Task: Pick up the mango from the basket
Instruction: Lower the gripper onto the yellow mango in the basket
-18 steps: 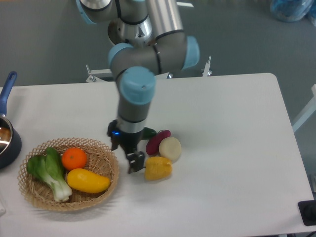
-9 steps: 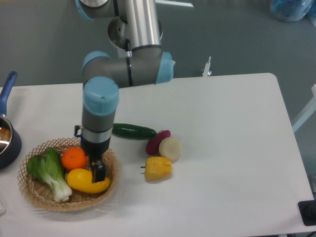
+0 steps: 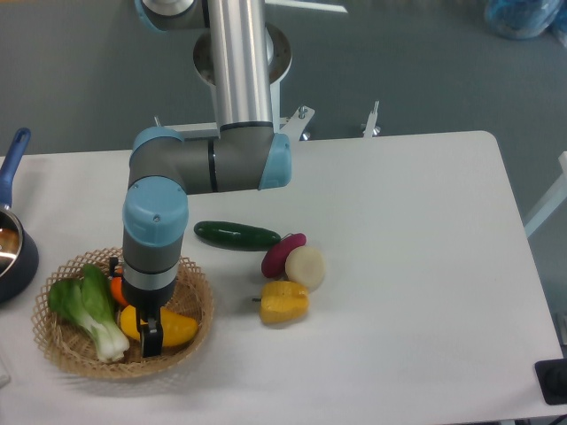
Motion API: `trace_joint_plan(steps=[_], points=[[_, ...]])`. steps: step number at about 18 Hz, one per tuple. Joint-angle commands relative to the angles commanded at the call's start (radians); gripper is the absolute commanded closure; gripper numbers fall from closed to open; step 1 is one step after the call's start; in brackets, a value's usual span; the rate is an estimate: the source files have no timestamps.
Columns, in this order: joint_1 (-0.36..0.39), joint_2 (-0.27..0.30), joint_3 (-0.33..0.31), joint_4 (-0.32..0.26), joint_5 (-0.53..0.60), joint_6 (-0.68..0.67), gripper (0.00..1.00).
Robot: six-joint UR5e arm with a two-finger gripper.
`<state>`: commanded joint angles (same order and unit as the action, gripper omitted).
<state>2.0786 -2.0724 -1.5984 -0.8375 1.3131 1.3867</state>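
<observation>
Mango (image 3: 175,328) lies in the basket (image 3: 197,285), right-front part, long axis running roughly left to right with the right end dipping slightly toward the near rim. Only parts show: a yellow rounded end to the right of the gripper (image 3: 151,341) and a small yellow patch to its left. Skin smooth, yellow with an orange cast, no stem seen.

Gripper points down at a slight tilt over the middle of the mango, dark fingers low against the fruit. Whether the jaws are clamped on it or still apart cannot be told from this angle.

Also in the basket: bok choy (image 3: 89,308) on the left side, leaves toward the back, white stalk toward the front; a sliver of orange (image 3: 115,288) just behind the mango, mostly hidden by the arm.

On the table (image 3: 399,266), right of the basket: cucumber (image 3: 236,235), purple vegetable (image 3: 282,254) touching an onion (image 3: 304,265), yellow pepper (image 3: 283,302) just in front. Pot (image 3: 12,243) at the left edge.
</observation>
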Motion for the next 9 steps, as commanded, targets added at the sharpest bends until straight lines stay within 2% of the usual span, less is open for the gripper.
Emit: trace_joint_plan(steps=[5,9], points=[[-0.015,-0.003,-0.023,0.002,0.101,0.026,0.0],[-0.02,-0.005,-0.034,0.002,0.114,0.044,0.0]])
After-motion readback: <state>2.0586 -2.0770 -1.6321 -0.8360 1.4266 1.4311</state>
